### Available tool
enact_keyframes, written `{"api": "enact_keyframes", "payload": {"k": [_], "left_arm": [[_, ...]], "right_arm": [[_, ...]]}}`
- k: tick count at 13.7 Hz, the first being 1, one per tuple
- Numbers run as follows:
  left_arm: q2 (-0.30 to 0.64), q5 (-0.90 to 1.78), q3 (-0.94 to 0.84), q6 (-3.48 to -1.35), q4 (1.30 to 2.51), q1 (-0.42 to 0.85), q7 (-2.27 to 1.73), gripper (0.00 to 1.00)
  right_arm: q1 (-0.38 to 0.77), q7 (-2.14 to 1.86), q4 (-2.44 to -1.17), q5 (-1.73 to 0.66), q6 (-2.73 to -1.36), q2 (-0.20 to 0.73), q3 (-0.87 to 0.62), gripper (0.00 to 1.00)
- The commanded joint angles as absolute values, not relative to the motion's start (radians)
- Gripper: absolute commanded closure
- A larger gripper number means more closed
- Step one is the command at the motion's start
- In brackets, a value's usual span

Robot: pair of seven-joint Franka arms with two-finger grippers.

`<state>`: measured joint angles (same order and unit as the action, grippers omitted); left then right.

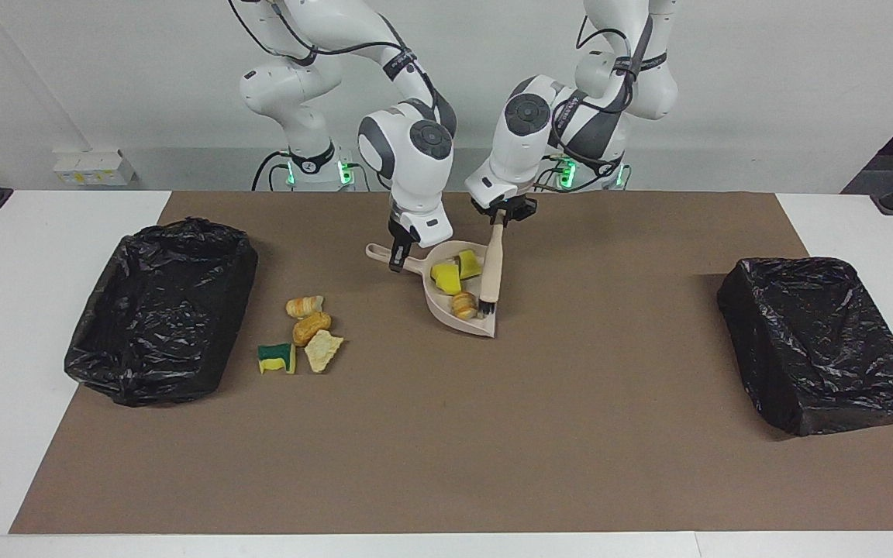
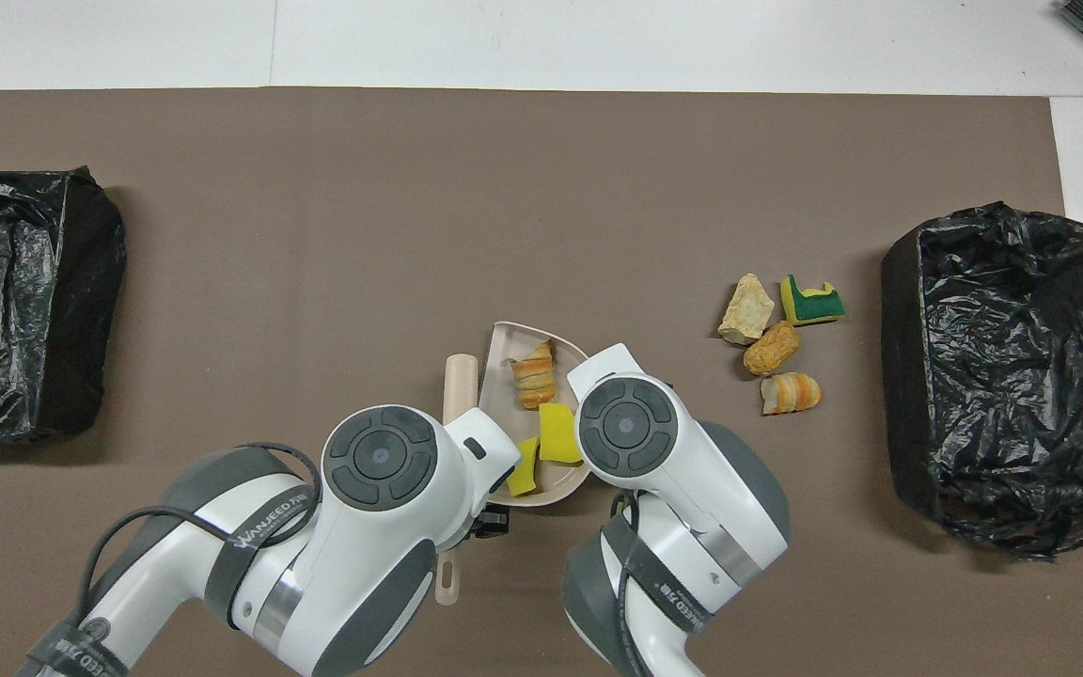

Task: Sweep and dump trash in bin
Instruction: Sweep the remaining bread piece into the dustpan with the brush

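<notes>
Brown mat [image 1: 446, 434]: two bins [image 1: 158, 308], dustpan [image 1: 446, 304] holding three scraps [image 1: 464, 304], four loose

This looks like a robotics lab, not a home. Two white robot arms [image 1: 408, 147] are mounted at the edge of a plain white desk [image 1: 20, 256] covered by a brown mat [image 1: 446, 434], with bare pale walls [image 1: 764, 85], loose cabling [image 1: 617, 209] and green status lights [image 1: 344, 167] at the bases. Black-lined bins [image 1: 160, 310] sit at each end as staged props.
</notes>
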<state>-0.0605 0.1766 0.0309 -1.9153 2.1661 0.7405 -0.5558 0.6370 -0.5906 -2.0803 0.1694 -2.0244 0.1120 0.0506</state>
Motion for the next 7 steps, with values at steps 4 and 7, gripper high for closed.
{"api": "enact_keyframes", "payload": {"k": [4,7], "left_arm": [[-0.113,0.175,0.028,-1.91,2.226,0.698,-0.63,1.0],[-0.113,0.175,0.022,-1.969,2.24,0.715,-0.688,1.0]], "right_arm": [[0.548,-0.589,-2.082,0.089,-1.932,0.003,0.051,1.0],[0.459,-0.595,-2.011,0.063,-1.734,-0.055,0.054,1.0]]}}
